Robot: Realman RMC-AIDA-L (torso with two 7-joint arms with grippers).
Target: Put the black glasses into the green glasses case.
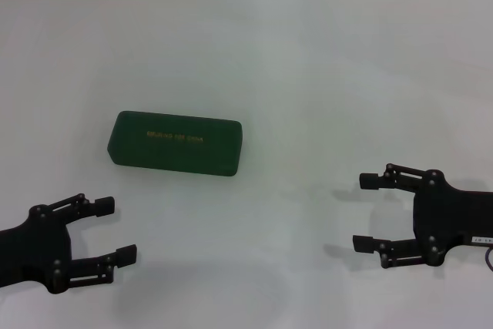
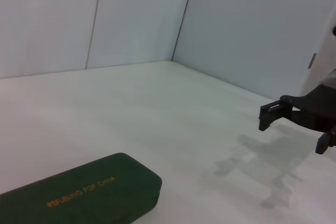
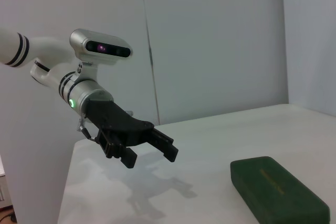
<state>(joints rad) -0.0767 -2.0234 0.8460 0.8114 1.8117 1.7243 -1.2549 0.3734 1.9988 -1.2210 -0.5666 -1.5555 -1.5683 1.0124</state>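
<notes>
The green glasses case (image 1: 176, 143) lies closed on the white table, left of centre, its gold lettering facing up; it also shows as the case (image 2: 79, 191) in the left wrist view and the case (image 3: 277, 188) in the right wrist view. The black glasses are out of view. My left gripper (image 1: 115, 229) hovers open near the front left, just short of the case, with nothing between its fingers. My right gripper (image 1: 366, 212) hangs open at the front right, well away from the case, and is empty. Each wrist view shows the other arm's gripper: the right one (image 2: 294, 127), the left one (image 3: 152, 153).
The white table (image 1: 308, 75) stretches around the case. Grey wall panels (image 2: 131, 14) stand behind the table's far edge.
</notes>
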